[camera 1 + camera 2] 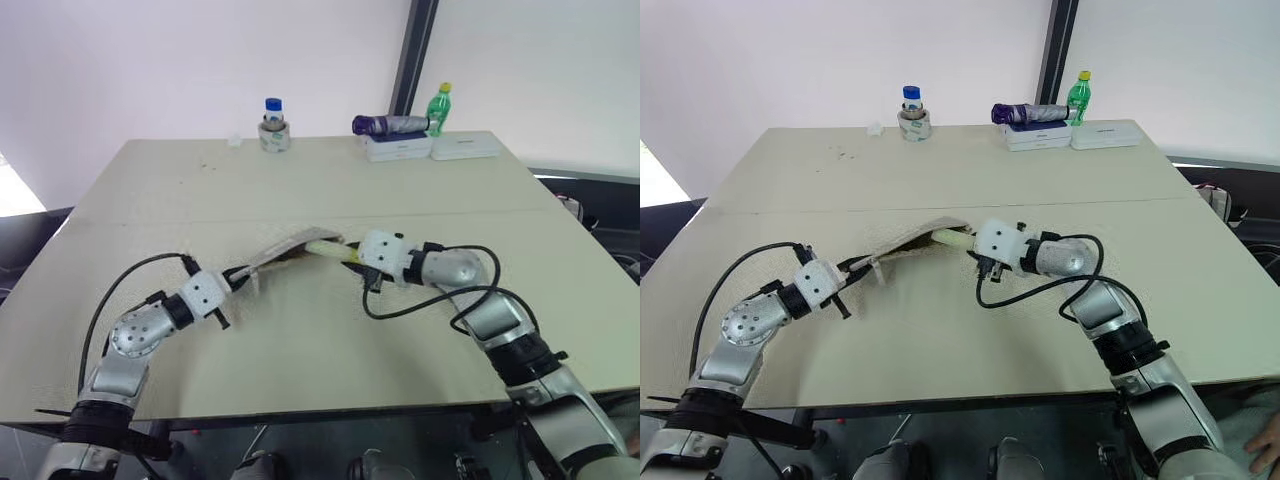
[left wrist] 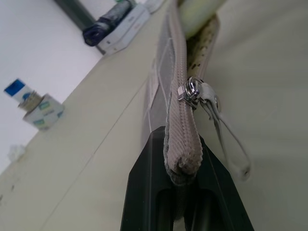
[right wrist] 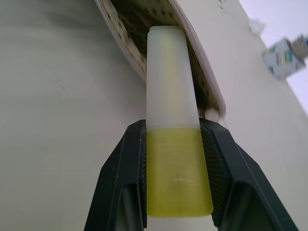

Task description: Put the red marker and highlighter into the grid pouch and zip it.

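The grid pouch (image 1: 290,246) is held up over mid-table by one end, its mouth gaping. My left gripper (image 1: 238,277) is shut on that end's zipper edge (image 2: 180,144), just behind the metal zipper pull (image 2: 191,91). My right gripper (image 3: 172,126) is shut on the highlighter (image 3: 173,163), a stubby yellow pen with a pale translucent cap. The cap (image 1: 325,249) points into the pouch's open mouth, its tip level with the spotted lining (image 3: 126,29). The red marker is hidden or out of view.
At the table's (image 1: 300,190) far edge stand a blue-capped bottle on a roll (image 1: 273,127), two white boxes (image 1: 465,146) with a purple folded umbrella (image 1: 385,125) on one, and a green bottle (image 1: 438,108). A small white scrap (image 1: 234,141) lies nearby.
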